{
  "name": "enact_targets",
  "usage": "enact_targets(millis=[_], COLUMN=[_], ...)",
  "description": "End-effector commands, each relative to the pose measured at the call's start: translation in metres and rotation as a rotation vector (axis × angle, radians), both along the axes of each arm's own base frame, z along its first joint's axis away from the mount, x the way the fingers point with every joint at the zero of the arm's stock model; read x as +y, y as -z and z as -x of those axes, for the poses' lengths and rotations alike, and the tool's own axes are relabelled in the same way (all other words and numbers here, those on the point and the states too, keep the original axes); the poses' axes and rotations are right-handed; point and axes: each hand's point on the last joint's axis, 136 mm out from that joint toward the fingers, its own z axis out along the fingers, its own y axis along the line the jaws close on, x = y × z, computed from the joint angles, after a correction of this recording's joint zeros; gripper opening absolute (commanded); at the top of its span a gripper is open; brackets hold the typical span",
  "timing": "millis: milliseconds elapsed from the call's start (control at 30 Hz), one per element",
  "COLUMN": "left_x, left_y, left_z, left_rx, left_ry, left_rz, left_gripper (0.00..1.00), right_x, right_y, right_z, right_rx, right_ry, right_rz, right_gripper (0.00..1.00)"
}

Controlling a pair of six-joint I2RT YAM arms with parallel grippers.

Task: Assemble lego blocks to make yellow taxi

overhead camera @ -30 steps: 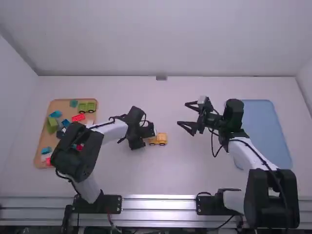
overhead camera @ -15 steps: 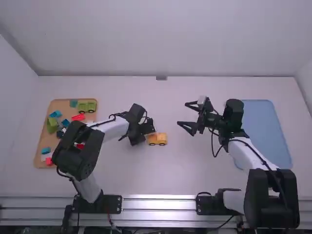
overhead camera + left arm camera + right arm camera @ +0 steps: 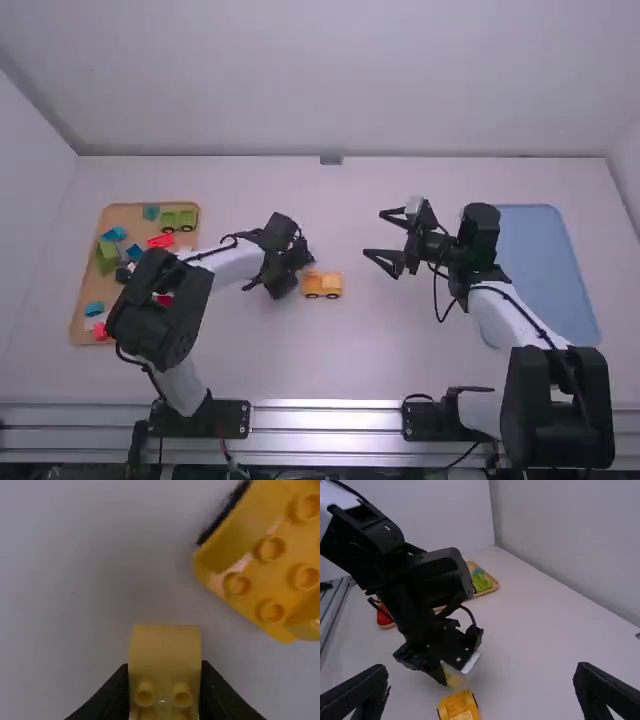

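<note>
My left gripper [image 3: 300, 262] is low over the table, left of the yellow vehicle base [image 3: 322, 284]. In the left wrist view my left gripper [image 3: 165, 692] is shut on a yellow block [image 3: 165, 652] with studs on it, and the studded yellow vehicle base [image 3: 270, 555] with a black wheel lies apart from it on the table. My right gripper [image 3: 375, 234] is held over the table right of the base, its fingers wide apart. In the right wrist view my right gripper [image 3: 482, 685] has nothing between its fingers, and the yellow base [image 3: 460, 706] stands beyond them.
At the left, a tan tray [image 3: 75, 320] holds several loose blocks, among them a green wheeled piece [image 3: 179, 219] and a red block [image 3: 160, 241]. On the right a blue tray [image 3: 545, 260] lies partly under the right arm.
The left gripper has turned and shifted slightly with its block beside the yellow base. The base sits in the same place. The right arm has kept still.
</note>
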Motion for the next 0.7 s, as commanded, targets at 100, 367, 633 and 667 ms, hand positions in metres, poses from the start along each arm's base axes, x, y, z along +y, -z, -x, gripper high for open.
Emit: enact_targets(millis=[100, 367, 633, 667], left_x=[0.0178, 0.0178, 0.0194, 0.0200], left_y=[0.0049, 0.0042, 0.0052, 0.0055], left_z=[0.0038, -0.0001, 0.0053, 0.0069], left_rx=[0.034, 0.040, 0.083, 0.092], left_ry=[-0.419, -0.884, -1.441, -1.577], left_rz=[-0.021, 0.075, 0.174, 0.195], left_gripper=[0.27, 0.08, 0.02, 0.02], right_x=[0.0008, 0.0009, 0.0009, 0.0008], right_y=[-0.0078, -0.0078, -0.0078, -0.0078], right_z=[-0.0038, -0.0037, -0.0038, -0.0039], right_rx=[-0.017, -0.017, -0.018, -0.018], right_ry=[-0.007, -0.008, -0.007, -0.007], right_rz=[-0.004, -0.004, -0.004, -0.004], right_gripper=[0.99, 0.99, 0.99, 0.99])
